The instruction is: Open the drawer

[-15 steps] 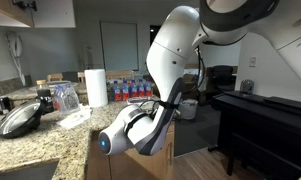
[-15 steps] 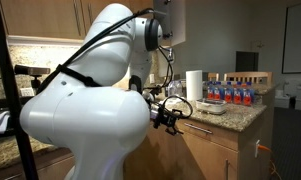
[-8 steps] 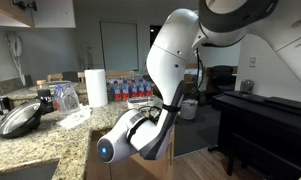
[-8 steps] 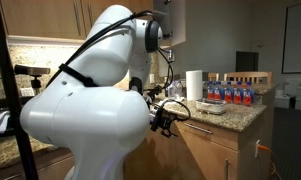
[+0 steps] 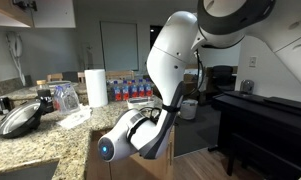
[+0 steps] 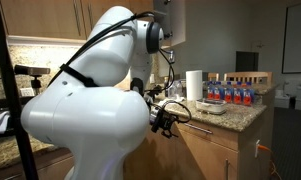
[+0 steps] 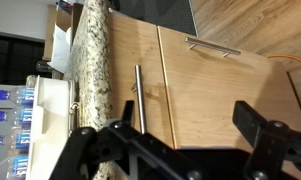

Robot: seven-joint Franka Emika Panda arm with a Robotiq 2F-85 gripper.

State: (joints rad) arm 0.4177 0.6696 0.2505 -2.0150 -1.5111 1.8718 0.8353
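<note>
— Two fingers point(image 7: 265, 140) of the gripper point(image 7: 185, 150) stand spread wide, holding nothing, apart from the handle point(image 7: 139, 98).
— And the drawer point(image 7: 145, 55)?
— Shut. Its front lies around the handle, with the counter point(image 7: 95, 60) just past it.
— What's the risk?
— The handle sits off-centre, nearer one finger. Going straight in could jam that finger on the bar or the wood beside it.
— Anything else?
— A door point(image 7: 220, 90) starts just beside the handle, opposite the counter. Drifting that way could mean pinching nothing, or a skewed pull that slips off.

Light-brown wood-grain drawer point(image 7: 145, 55) with silver bar handle point(image 7: 138, 95); speckled beige-brown countertop point(image 7: 93, 55); white paper-towel roll point(image 5: 96, 87).
</note>
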